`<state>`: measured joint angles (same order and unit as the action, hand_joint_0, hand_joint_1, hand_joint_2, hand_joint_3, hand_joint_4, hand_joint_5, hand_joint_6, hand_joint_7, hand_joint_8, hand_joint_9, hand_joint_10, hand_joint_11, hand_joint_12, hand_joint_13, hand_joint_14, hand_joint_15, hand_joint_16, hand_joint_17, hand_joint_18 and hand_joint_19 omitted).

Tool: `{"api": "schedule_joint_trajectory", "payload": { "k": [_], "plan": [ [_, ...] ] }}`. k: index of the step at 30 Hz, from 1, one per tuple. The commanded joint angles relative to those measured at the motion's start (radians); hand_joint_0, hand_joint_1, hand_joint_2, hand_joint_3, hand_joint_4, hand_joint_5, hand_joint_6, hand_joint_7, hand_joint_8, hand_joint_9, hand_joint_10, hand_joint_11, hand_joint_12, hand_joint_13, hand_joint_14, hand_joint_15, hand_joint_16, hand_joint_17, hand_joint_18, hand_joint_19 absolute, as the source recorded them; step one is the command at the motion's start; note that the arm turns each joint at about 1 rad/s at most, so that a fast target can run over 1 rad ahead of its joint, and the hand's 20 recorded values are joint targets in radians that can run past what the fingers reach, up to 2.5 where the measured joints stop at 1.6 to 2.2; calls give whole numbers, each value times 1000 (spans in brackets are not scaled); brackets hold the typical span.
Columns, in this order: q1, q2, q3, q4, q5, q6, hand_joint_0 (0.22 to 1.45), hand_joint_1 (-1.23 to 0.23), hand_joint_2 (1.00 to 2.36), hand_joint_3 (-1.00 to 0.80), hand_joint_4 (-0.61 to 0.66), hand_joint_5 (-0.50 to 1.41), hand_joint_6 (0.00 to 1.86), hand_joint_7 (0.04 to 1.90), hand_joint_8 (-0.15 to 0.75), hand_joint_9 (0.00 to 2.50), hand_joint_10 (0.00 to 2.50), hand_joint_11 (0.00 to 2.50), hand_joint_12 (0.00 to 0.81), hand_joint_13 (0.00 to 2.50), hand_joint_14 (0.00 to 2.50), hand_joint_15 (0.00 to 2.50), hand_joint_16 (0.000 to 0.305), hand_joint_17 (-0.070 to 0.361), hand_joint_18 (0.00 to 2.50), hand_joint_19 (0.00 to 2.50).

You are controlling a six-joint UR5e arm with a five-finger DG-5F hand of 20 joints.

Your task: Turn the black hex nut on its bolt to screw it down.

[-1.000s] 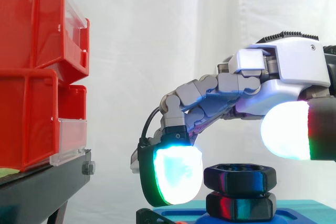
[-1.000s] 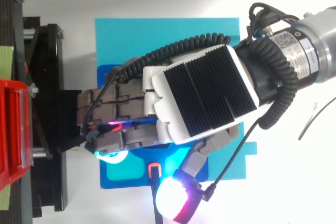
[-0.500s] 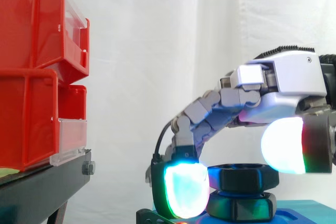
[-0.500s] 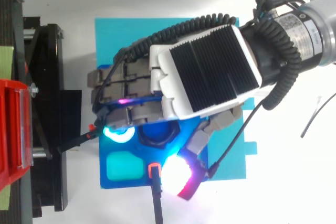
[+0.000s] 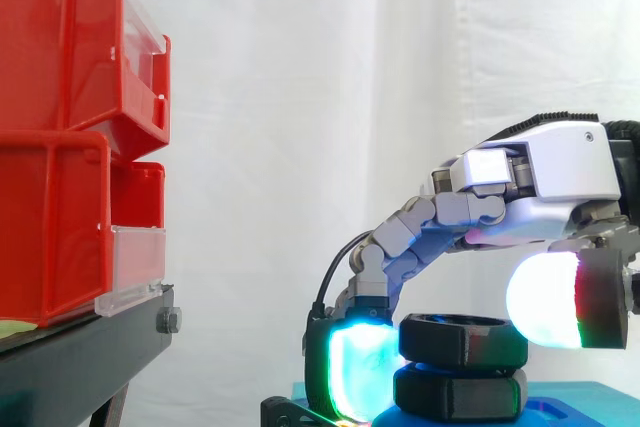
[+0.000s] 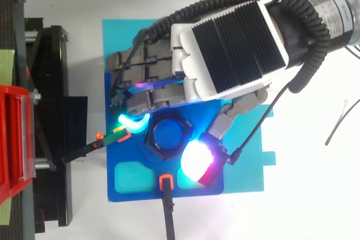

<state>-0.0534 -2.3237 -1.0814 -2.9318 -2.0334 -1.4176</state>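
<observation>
Around the black hex nut (image 5: 462,341) the hand (image 6: 225,49) is closed. Its fingers curl down over the far side, and one cyan-green fingertip (image 5: 358,372) is set against the nut's left flank. The white-glowing thumb pad (image 5: 550,299) bears on the opposite, nearer corner, so the nut is pinched between them.

The rest of the fingers lie under the hand's ribbed back in the top view, and where their tips sit against the nut cannot be made out. The bolt's shaft is hidden inside the nut. From above, a blue disc shows in the bore.

Directly beneath the nut in the side view sits a second black hex piece (image 5: 460,393). The two are stacked close, and whether it is the bolt's head or another nut cannot be told. The picture's lower edge cuts off the base.

Under the nut lies a dark blue plate (image 6: 140,196), which rests on a cyan mat (image 6: 129,35) spread on a white table (image 6: 315,195). Two black strips with orange tips reach toward the nut: one (image 6: 165,182) from the plate's near edge, the other (image 6: 115,136) from the left, just beside the glowing fingertip.

Well to the left of the nut stands the black stand (image 6: 53,82) carrying red bins (image 5: 60,137), which are cut off by the frame's left edge. Behind the nut hangs a white curtain (image 5: 300,97).
</observation>
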Motion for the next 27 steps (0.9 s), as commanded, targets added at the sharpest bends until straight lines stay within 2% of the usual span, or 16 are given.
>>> {"api": "schedule_joint_trajectory", "payload": {
  "k": [1, 2, 6, 12, 24, 26, 27],
  "plan": [
    [-5, 1, 5, 5, -2, 2, 466, -290, 1000, -500, 365, -142, 623, 1024, 359, 648, 10, 418, 369, 548, 4, 150, 54, 120, 677, 413],
    [-5, 1, 5, 5, -2, 2, 466, -289, 1000, -500, 374, -131, 516, 1177, 354, 623, 9, 400, 372, 547, 5, 153, 54, 121, 671, 422],
    [-6, 0, 21, 0, -2, 3, 467, -290, 1000, -500, 366, -160, 502, 1023, 346, 578, 8, 349, 371, 536, 5, 146, 54, 121, 663, 424],
    [-8, 0, 69, 2, -2, 5, 467, -291, 1000, -500, 335, -175, 503, 915, 340, 539, 8, 313, 370, 529, 4, 147, 54, 121, 652, 414],
    [6, 0, 69, 14, -2, 6, 467, -292, 1000, -500, 301, -186, 502, 835, 332, 511, 7, 277, 372, 521, 4, 138, 54, 121, 644, 424],
    [15, 0, 67, 11, 2, 6, 468, -290, 1000, -500, 314, -181, 503, 867, 332, 509, 7, 277, 372, 519, 4, 135, 54, 121, 641, 418],
    [21, 0, 64, 11, 4, 6, 468, -290, 1000, -500, 358, -160, 502, 960, 334, 516, 7, 293, 370, 517, 4, 136, 54, 120, 638, 419]
  ]
}}
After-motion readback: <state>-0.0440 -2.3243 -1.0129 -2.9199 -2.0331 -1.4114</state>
